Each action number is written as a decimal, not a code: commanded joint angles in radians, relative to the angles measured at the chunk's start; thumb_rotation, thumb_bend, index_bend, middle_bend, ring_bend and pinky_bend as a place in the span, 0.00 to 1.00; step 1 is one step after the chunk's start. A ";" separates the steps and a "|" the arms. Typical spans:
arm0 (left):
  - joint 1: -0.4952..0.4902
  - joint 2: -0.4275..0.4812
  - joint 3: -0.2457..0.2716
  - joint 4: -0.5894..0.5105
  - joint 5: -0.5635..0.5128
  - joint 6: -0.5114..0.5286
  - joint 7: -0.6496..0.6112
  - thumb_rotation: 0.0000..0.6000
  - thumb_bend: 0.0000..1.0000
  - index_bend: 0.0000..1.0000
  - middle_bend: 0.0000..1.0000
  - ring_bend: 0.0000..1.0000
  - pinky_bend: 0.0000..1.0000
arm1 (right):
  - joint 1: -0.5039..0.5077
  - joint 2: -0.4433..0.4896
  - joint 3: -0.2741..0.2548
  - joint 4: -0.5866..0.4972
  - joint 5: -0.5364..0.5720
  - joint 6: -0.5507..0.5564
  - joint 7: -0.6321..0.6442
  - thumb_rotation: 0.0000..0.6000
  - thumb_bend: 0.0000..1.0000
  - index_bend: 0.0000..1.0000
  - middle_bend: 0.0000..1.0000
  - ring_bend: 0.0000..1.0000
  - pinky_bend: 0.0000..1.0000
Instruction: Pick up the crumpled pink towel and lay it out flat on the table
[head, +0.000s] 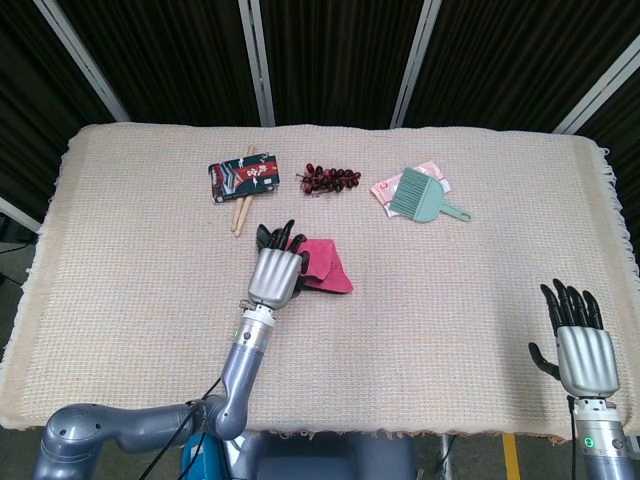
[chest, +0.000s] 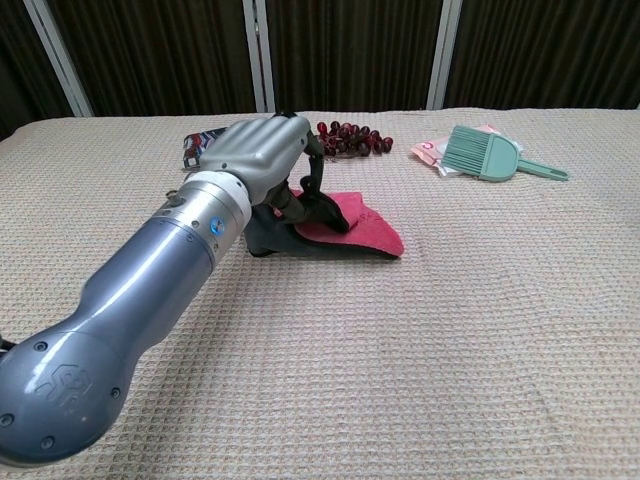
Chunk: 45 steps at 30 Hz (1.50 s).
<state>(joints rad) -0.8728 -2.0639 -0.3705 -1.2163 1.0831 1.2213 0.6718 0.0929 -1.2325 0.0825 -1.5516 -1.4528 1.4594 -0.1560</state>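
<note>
Upper left of centre in the head view, a patterned packet (head: 243, 178) lies on the beige table cover (head: 120, 260) with wooden sticks (head: 241, 213) at its lower edge; dark grapes (head: 331, 179) sit just right of it. At frame centre the left hand (head: 277, 270) rests over the pink towel (head: 327, 265), fingers curled down onto its left edge. Upper right lies a green brush (head: 421, 196). At the lower right corner the right hand (head: 580, 345) hovers empty, fingers spread.

print on small packet (head: 243, 179) too blurred to read
</note>
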 joint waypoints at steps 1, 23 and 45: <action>-0.003 0.008 -0.004 -0.008 0.010 0.002 -0.008 1.00 0.47 0.60 0.24 0.04 0.15 | -0.001 -0.001 -0.002 0.001 0.002 -0.003 0.000 1.00 0.29 0.00 0.00 0.00 0.00; -0.297 0.147 -0.332 -0.210 -0.128 -0.104 0.173 1.00 0.47 0.62 0.24 0.04 0.15 | 0.025 -0.011 0.011 -0.013 0.042 -0.056 0.009 1.00 0.29 0.00 0.00 0.00 0.00; -0.691 0.227 -0.457 -0.040 -0.422 -0.067 0.431 1.00 0.47 0.65 0.24 0.04 0.15 | 0.086 0.011 0.063 -0.077 0.110 -0.133 0.037 1.00 0.29 0.00 0.00 0.00 0.00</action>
<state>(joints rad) -1.5506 -1.8568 -0.8389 -1.2538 0.6649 1.1416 1.0796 0.1782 -1.2215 0.1448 -1.6289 -1.3433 1.3278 -0.1206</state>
